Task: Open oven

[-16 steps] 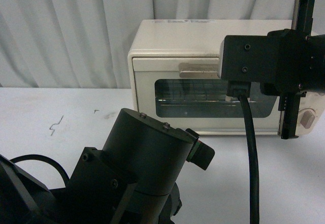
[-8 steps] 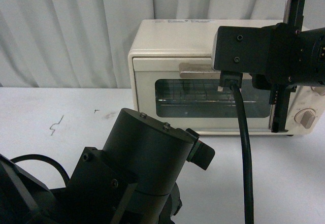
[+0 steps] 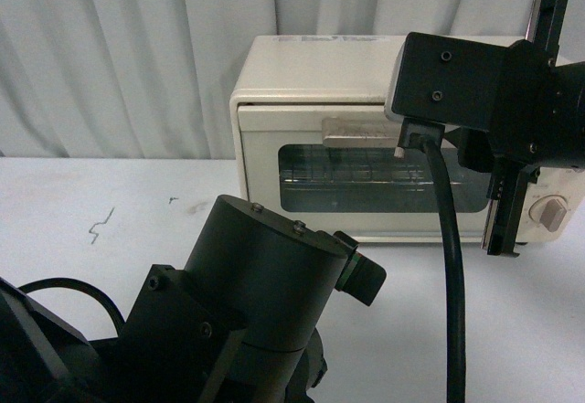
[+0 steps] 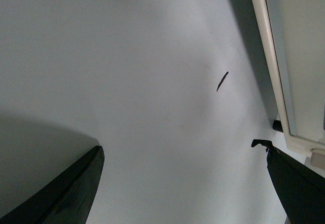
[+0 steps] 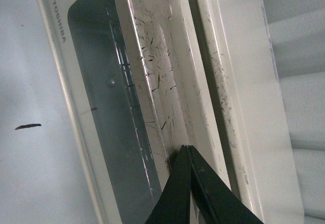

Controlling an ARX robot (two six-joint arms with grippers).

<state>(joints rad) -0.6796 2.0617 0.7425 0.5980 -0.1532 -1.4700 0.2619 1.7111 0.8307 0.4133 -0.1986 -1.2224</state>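
Note:
The cream-white oven (image 3: 302,79) stands at the back of the white table (image 3: 110,266), its glass door (image 3: 366,176) upright. In the right wrist view my right gripper (image 5: 186,149) is shut with nothing between its fingers. Its tips rest on the scratched beige bar handle (image 5: 152,66), at the edge toward the door's top. A thin dark line runs between the door's top edge and the oven frame (image 5: 238,82). In the front view the right wrist block (image 3: 457,83) covers the handle's (image 3: 352,129) right end. My left gripper (image 4: 179,145) hangs open over bare table beside the oven's lower corner (image 4: 297,82).
One round knob (image 3: 551,214) shows at the oven's right side. A black cable (image 3: 452,275) hangs from the right wrist. My left arm's dark body (image 3: 247,302) fills the lower left. White curtains (image 3: 119,47) hang behind. Small dark marks (image 3: 101,225) lie on the table.
My right arm has tilted clockwise, its wrist block still over the handle's right end. The left arm has not moved.

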